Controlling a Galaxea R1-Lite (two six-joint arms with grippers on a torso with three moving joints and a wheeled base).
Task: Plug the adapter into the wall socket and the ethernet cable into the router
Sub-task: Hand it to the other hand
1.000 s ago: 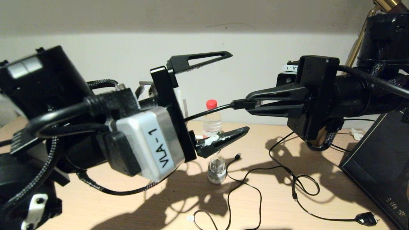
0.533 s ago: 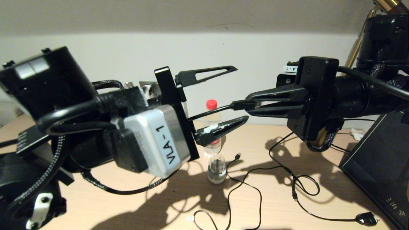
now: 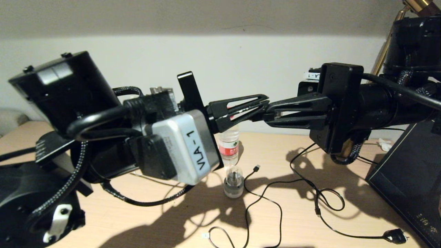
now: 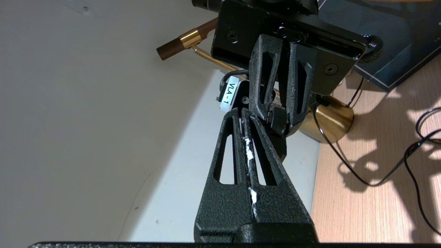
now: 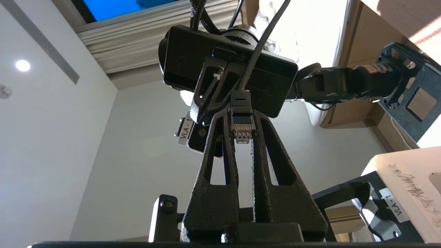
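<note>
My right gripper (image 3: 268,111) hangs above the table, shut on the clear plug tip of the ethernet cable (image 5: 242,128). From the plug, the black cable runs back alongside the left fingers (image 5: 210,86). My left gripper (image 3: 264,100) is shut, its tips touching the right gripper's tips. In the left wrist view the left fingers (image 4: 237,144) stand nearly together and I see no cable between them. The plug's black boot (image 4: 277,120) sits in the right gripper there. The adapter lies on the table at the front right; the wall socket and the router are out of view.
On the wooden table (image 3: 137,224) stand a water bottle (image 3: 230,144) and a round white-and-clear gadget (image 3: 233,182). A thin USB-tipped cable (image 3: 255,168) and a black mains cord (image 3: 392,236) loop to the right. A dark box (image 3: 410,179) and a brass lamp (image 4: 327,120) stand far right.
The left gripper has moved slightly right, and its open fingers have closed beside the cable held by the right gripper. The right arm has not moved.
</note>
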